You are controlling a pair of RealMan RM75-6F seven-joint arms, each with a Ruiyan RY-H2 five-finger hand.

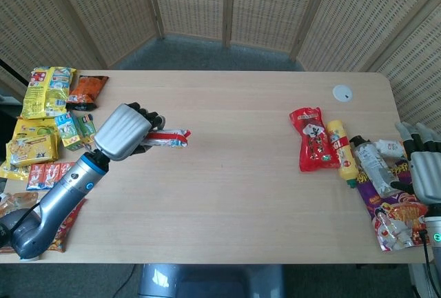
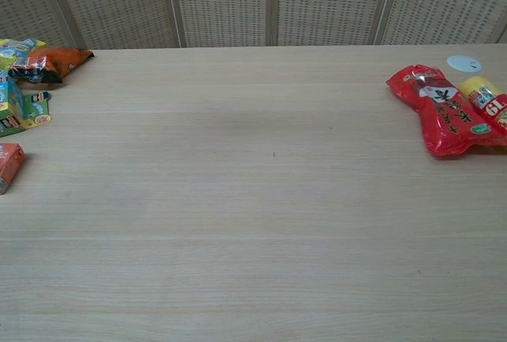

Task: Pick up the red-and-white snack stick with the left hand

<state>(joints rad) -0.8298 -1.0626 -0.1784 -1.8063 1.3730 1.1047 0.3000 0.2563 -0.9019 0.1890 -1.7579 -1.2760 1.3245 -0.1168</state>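
Observation:
In the head view my left hand point(image 1: 126, 131) is raised above the left part of the table and holds the red-and-white snack stick point(image 1: 165, 138). The stick juts out to the right of the fingers, roughly level. The chest view shows neither this hand nor the stick. My right hand point(image 1: 419, 167) hangs at the table's right edge with its fingers apart and nothing in them.
Snack packets lie along the left edge: yellow bags point(image 1: 43, 91), an orange bag point(image 1: 88, 90), small red cartons point(image 1: 60, 174). On the right lie a red pouch point(image 1: 313, 139), a yellow tube point(image 1: 342, 150), a bottle point(image 1: 377, 168) and a white disc point(image 1: 342, 92).

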